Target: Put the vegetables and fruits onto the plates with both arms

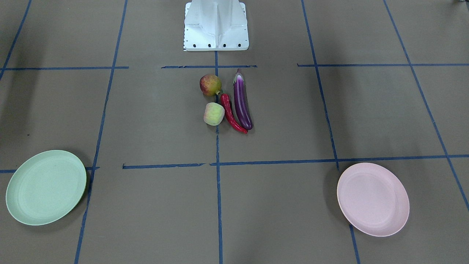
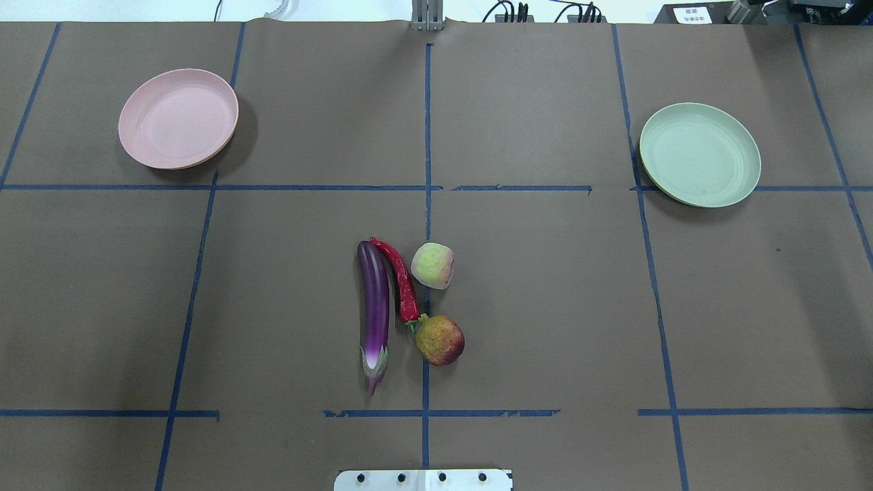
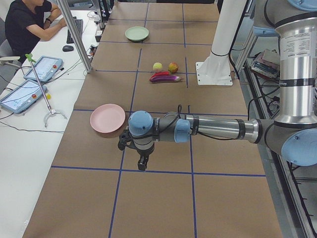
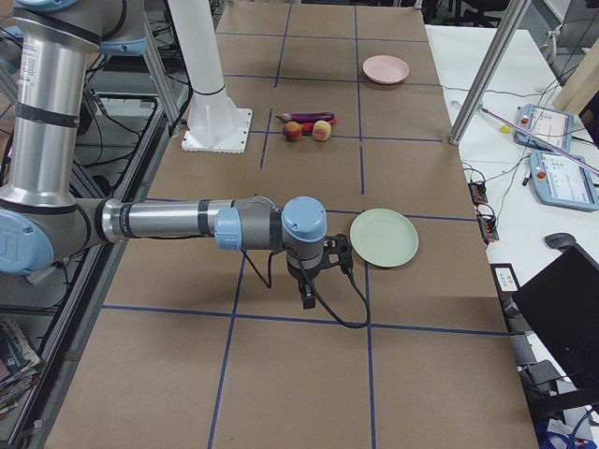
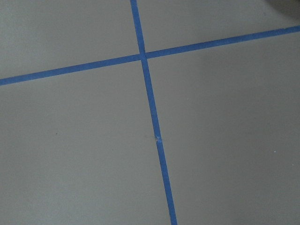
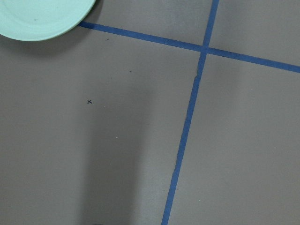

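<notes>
A long glossy purple eggplant [image 2: 374, 307], a curved shiny red chili [image 2: 404, 286], a pale green, pink-blushed round fruit [image 2: 433, 265] and a red-and-yellow oval fruit [image 2: 440, 339] cluster mid-frame overhead on the brown worktop [image 2: 545, 307]. A matte pale pink plate [image 2: 179, 118] lies upper left and a pale green plate [image 2: 700, 154] upper right. Only the side views show the left tool [image 3: 142, 163] and right tool [image 4: 307, 297]. I cannot tell whether their fingers are apart or together.

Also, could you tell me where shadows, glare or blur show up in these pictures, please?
Overhead exterior: soft shadow right of the pink plate, glossy streak on the eggplant. Right wrist: a dim shadow band below the green plate. Left wrist: evenly lit, blue tape sharp.
</notes>
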{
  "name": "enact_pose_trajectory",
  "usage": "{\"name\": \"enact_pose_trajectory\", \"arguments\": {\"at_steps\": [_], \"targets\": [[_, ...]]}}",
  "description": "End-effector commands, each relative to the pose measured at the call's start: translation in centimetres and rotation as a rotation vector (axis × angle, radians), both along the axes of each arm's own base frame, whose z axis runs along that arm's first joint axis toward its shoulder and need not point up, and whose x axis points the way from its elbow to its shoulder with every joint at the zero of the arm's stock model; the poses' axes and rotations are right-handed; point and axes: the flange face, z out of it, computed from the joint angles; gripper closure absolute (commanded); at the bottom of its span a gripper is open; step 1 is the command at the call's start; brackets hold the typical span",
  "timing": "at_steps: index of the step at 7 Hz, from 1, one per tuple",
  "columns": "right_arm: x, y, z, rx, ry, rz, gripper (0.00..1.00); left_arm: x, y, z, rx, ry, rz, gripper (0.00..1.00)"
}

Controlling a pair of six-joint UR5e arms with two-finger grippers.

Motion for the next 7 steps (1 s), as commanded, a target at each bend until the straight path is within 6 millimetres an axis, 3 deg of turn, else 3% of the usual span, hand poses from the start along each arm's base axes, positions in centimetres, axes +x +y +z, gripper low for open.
{"name": "enact_pose_trajectory", "arguments": {"at_steps": [1,3,6,7], "targets": [[-0.2,0.0,-0.9,0.013,-0.017,-0.003,0.0,0.0,0.0,-0.2,0.005,0.0,0.0,0.0],[-2.4,-0.6,-3.6,-0.029,-0.05,0.028,0.0,0.1,-0.1,0.2,-0.004,0.0,0.003,0.0],[-13.7,-0.3,-13.5,-0.145,-0.109,0.071,0.0,0.4,0.0,0.6,-0.013,0.001,0.008,0.0],[-18.6,0.0,-16.9,-0.168,-0.191,0.116,0.0,0.4,0.0,0.6,-0.014,0.003,0.008,0.0]]}}
